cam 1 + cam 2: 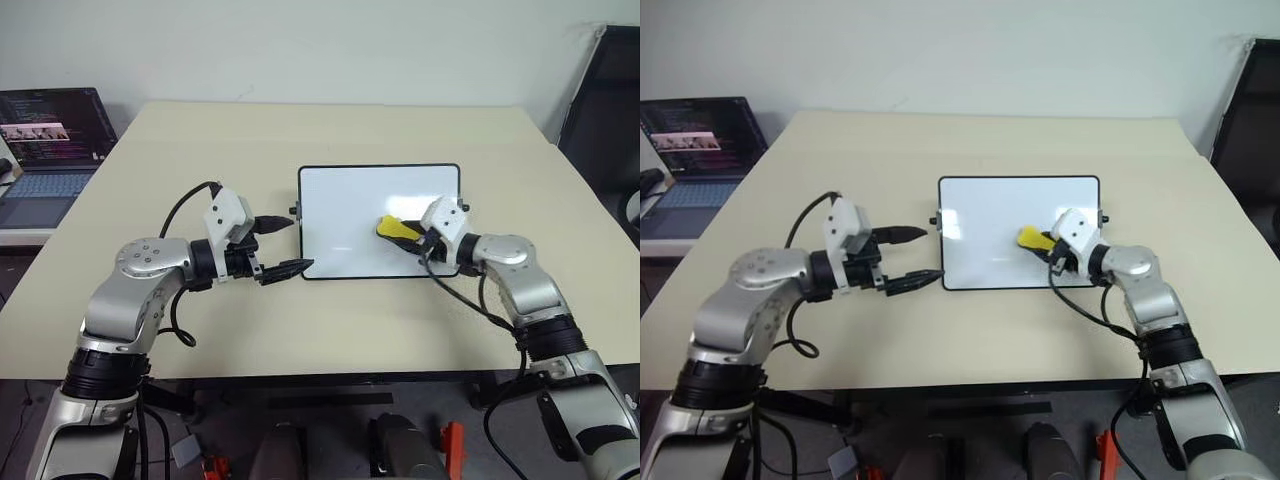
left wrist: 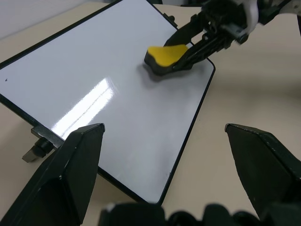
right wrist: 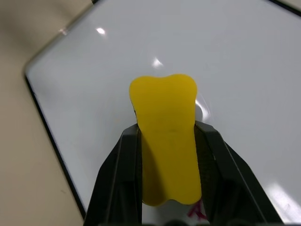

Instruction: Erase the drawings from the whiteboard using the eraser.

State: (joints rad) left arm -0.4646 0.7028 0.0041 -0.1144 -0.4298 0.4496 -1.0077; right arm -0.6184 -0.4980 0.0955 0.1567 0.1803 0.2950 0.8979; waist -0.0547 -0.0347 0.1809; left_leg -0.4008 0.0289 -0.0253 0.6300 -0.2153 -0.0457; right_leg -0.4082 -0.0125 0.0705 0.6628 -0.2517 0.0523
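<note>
Pale wall stands behind a beige worktop (image 1: 300,330), with the whiteboard (image 1: 350,215) propped up at a tilt near its middle, long sides running across. An open laptop (image 1: 48,150) sits on a lower surface off the worktop's left edge; its screen shows lines of text too small to read, and no brand or label can be made out anywhere.

The right claw (image 1: 412,236) is clamped on the eraser (image 1: 394,227), which sits over the board's right half, about midway between the far and near edges. The eye views give it as a small yellow wedge. The left wrist view adds that the eraser (image 2: 165,57) has a dark underside beneath the yellow top and rests on the glossy white surface, with the black fingers gripping it from both sides. The right wrist view shows the yellow top's notched front end and the two fingers pressed against its flanks; just under the eraser's rear end a bit of magenta drawing (image 3: 196,213) peeks out on the board. The other views show the board as plain white, with only light glare.

The left claw (image 1: 285,245) hovers just off the board's left edge, its fingers spread wide and holding nothing. A small black knob (image 2: 36,148) projects from that short side.
</note>
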